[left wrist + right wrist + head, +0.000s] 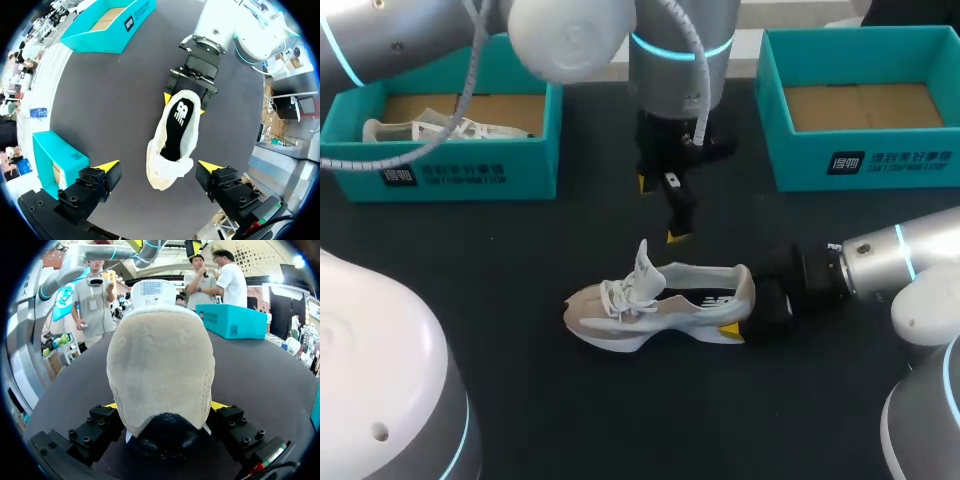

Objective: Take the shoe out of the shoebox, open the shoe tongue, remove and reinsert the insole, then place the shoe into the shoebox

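Our right gripper (164,407) clamps the heel of the shoe (655,305) from both sides, as far as we can see. The shoe stands upright on the table (520,400) between the shoeboxes (470,170). Our left gripper (658,210) hangs above it, fingers spread wide.

On the front wall of the left box (450,172), my head view shows black print: a small square mark, then a line of characters over a line of small letters. The right box (892,162) carries the same layout, and I cannot make out either letter by letter. From my left wrist, the shoe (167,172) has a black insole (172,142) with a white logo at its heel end. From my right wrist, the tongue (151,290) bears a white label, its print too fine to read.
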`<state>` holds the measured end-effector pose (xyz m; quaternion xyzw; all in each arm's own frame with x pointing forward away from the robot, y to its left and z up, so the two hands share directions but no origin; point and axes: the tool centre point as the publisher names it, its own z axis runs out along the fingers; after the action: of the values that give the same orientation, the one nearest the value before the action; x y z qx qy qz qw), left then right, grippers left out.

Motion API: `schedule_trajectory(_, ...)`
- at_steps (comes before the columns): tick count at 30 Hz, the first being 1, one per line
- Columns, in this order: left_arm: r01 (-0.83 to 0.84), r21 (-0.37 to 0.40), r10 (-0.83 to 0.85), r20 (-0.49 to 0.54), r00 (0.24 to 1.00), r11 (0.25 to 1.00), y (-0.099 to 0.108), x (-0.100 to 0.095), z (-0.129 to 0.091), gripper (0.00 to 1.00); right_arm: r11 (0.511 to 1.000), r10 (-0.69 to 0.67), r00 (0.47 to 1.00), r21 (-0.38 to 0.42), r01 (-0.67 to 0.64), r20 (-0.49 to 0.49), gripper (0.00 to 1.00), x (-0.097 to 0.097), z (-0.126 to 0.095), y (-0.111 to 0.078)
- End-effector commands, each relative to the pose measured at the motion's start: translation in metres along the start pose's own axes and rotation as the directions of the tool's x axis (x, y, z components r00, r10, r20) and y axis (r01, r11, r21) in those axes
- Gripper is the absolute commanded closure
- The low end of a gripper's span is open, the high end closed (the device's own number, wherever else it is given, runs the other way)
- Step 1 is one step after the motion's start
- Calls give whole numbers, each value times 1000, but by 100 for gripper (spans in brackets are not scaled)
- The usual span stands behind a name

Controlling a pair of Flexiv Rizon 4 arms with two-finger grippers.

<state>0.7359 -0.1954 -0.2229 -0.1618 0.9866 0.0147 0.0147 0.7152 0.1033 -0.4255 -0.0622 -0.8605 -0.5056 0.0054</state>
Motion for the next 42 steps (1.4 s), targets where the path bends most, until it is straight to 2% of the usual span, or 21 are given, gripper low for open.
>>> schedule_trajectory(1, -124, 53, 125, -1, 992, 991, -11, 10, 18, 73, 1000, 2, 1000, 3, -2, 0, 100, -1, 10, -8)
schedule_trajectory(2, -126, 58, 127, -16, 992, 990, -15, 10, 22, 91, 1000, 2, 1000, 3, -2, 0, 100, -1, 10, -8)
schedule_trajectory(3, -155, 57, 155, 11, 988, 986, -19, 14, 28, 100, 1000, 2, 1000, 3, -2, 0, 100, -1, 10, -8)
schedule_trajectory(10, -262, 3, 261, -102, 960, 965, -25, 34, 61, 100, 1000, 2, 1000, 3, -2, 0, 100, -1, 10, -8)
schedule_trajectory(16, -318, 44, 321, -132, 938, 947, -23, 44, 92, 100, 1000, 2, 1000, 3, -2, 0, 100, -1, 10, -8)
schedule_trajectory(17, -318, 73, 326, -139, 935, 945, -23, 44, 95, 100, 1000, 2, 1000, 3, -2, 0, 100, -1, 10, -8)
schedule_trajectory(20, -318, 91, 328, -127, 936, 944, -24, 45, 101, 100, 1000, 2, 1000, 3, -2, 0, 100, -1, 10, -8)
schedule_trajectory(21, -310, 72, 316, -123, 941, 948, -26, 45, 102, 100, 1000, 2, 1000, 3, -2, 0, 100, -1, 10, -8)
schedule_trajectory(39, -298, 63, 304, -113, 946, 952, -27, 44, 102, 100, 1000, 2, 1000, 3, -2, 0, 100, -1, 10, -8)
schedule_trajectory(42, -316, 114, 331, -157, 931, 942, -32, 50, 113, 100, 1000, 2, 1000, 3, -2, 0, 100, -1, 10, -8)
